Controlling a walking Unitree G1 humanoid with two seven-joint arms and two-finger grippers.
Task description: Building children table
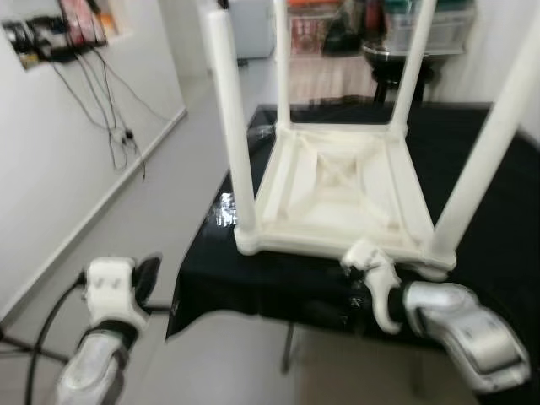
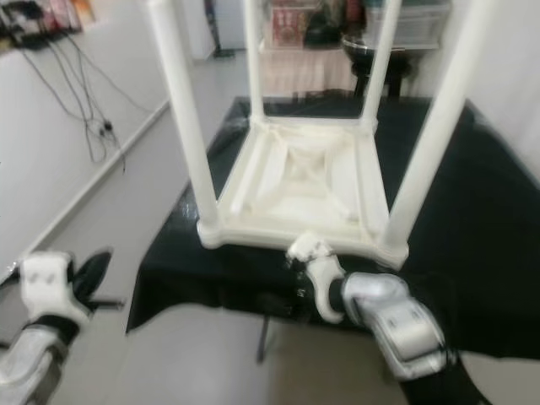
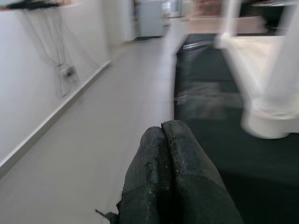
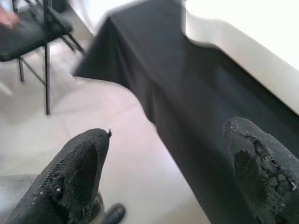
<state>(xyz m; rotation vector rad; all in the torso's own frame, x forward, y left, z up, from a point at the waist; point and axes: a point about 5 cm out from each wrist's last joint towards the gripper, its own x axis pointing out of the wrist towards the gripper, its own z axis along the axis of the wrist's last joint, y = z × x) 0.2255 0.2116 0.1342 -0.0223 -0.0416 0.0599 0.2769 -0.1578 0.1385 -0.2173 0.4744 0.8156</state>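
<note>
I see the white children table (image 1: 337,190) lying upside down on the desk (image 1: 498,219), which is draped in a black cloth (image 2: 211,283). Its four white legs (image 1: 229,126) stand straight up, and the ribbed underside of its top faces me. The children table sits toward the near left part of the desk, its near edge close to the cloth's front edge.

My right tool (image 4: 163,172) hangs just in front of the children table's near edge, above the desk's front edge, where the cloth drops. In the right wrist view its two black fingers (image 4: 70,177) stand wide apart with nothing between them; past them I see the black cloth, the white rim of the children table and pale floor. A black chair (image 4: 28,32) stands on the floor beyond the cloth's corner in that view.

My left tool (image 3: 173,177) is held out to the left of the children table, off the desk and over the floor (image 1: 143,228). Its fingers are pressed together, holding nothing. The left arm's white wrist (image 1: 114,287) shows beside the cloth's left corner.

Further left of the children table a white wall (image 1: 51,152) runs back, with dark cables (image 1: 110,118) hanging down it. Behind the children table, past the desk's far edge, I make out blurred shelving (image 1: 337,29) and a dark round thing (image 1: 405,59) I cannot identify.
</note>
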